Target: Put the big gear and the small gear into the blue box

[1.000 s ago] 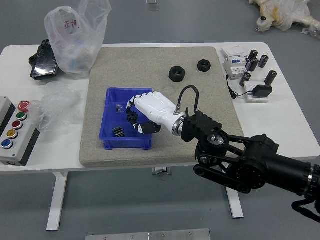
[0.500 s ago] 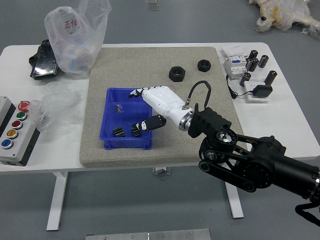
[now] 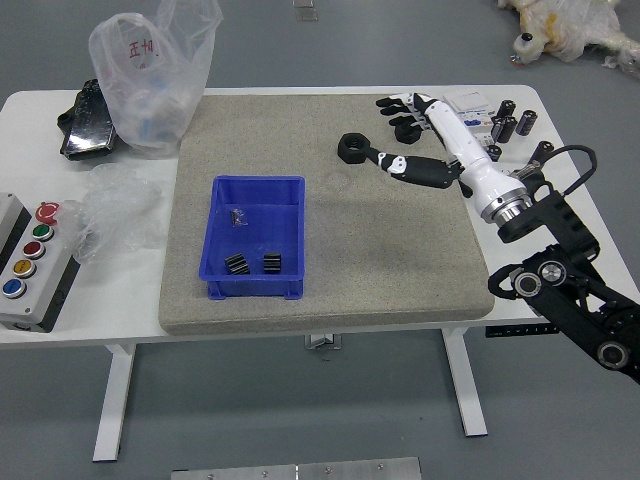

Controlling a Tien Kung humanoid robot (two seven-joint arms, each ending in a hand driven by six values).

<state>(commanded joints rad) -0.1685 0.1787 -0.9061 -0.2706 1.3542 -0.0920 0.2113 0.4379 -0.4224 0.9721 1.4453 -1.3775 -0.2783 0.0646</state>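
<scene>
My right hand [image 3: 380, 130] reaches over the mat's far right part, its fingers spread and holding nothing. Its thumb tip is beside a black hexagonal ring [image 3: 352, 148], while its other fingertips are near a black round ring [image 3: 408, 132], partly overlapped by the hand. The blue box [image 3: 252, 184] sits left of centre on the mat. Two dark ribbed gear-like pieces, the left one [image 3: 237, 264] tilted and the right one [image 3: 272, 263] straighter, lie inside near its front wall. A small shiny piece [image 3: 237, 217] lies farther back in the box.
A button panel [image 3: 32, 268] and crumpled clear plastic [image 3: 118, 215] are at the left. Behind them stand a plastic bag [image 3: 150, 90] and a black packet [image 3: 90, 122]. Several black cylinders, one of them here [image 3: 526, 122], stand at the far right near white boxes.
My right hand has left the blue box and swung right and away to the far black rings. The right ribbed piece, hidden under the hand a second ago, now shows fully in the box.
</scene>
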